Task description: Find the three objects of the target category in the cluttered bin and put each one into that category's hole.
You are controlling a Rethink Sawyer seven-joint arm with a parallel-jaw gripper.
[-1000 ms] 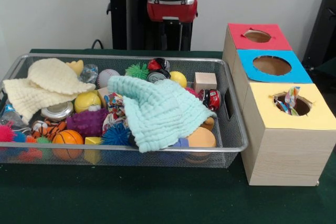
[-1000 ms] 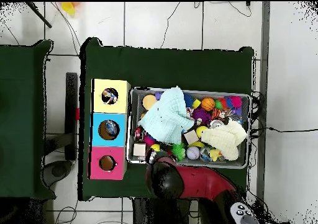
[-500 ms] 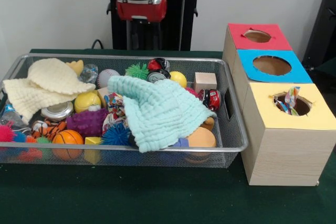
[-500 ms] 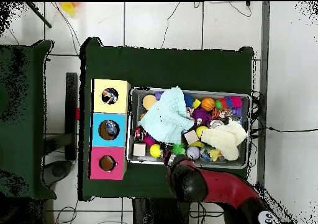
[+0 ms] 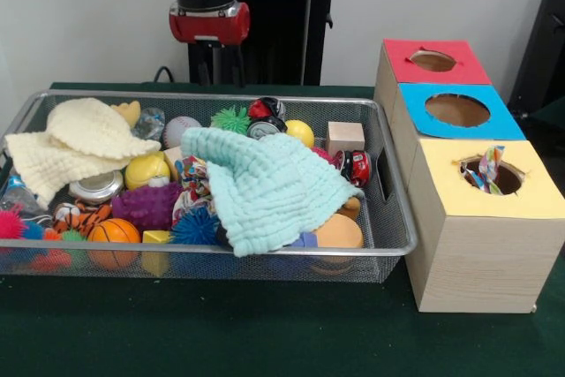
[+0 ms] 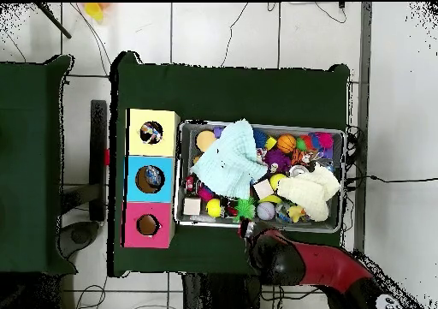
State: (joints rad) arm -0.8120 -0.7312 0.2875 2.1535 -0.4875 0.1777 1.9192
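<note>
Front view: arm (image 5: pixel 207 6) now sits behind the bin's (image 5: pixel 388 218) far rim, at about 11 o'clock of the picture. It has slid toward 9 o'clock in each of the last two steps; a second ago it was near 12. Two fingers show apart below the wrist with its red band, so I can tell the gripper is released. It holds nothing visible.

Overhead: the arm (image 6: pixel 295 258) is at 6 o'clock of the bin (image 6: pixel 261 226), just outside the rim, moved toward 3 o'clock since before.

Bin contents unchanged. Mint cloth (image 5: pixel 265 184) drapes over the middle, cream cloth (image 5: pixel 75 140) at the 9 o'clock end. Visible around them: basketball (image 5: pixel 113 234), purple spiky toy (image 5: pixel 146 205), yellow ball (image 5: pixel 300 132), wooden block (image 5: pixel 344 137), red toy car (image 5: pixel 356 167).

Sorting box (image 5: pixel 481 262) stands just beside the bin at 3 o'clock: red hole (image 5: pixel 433 61), blue hole (image 5: pixel 456 110), yellow hole (image 5: pixel 493 174). A colourful striped item (image 5: pixel 488 165) pokes out of the yellow hole, same as earlier.
</note>
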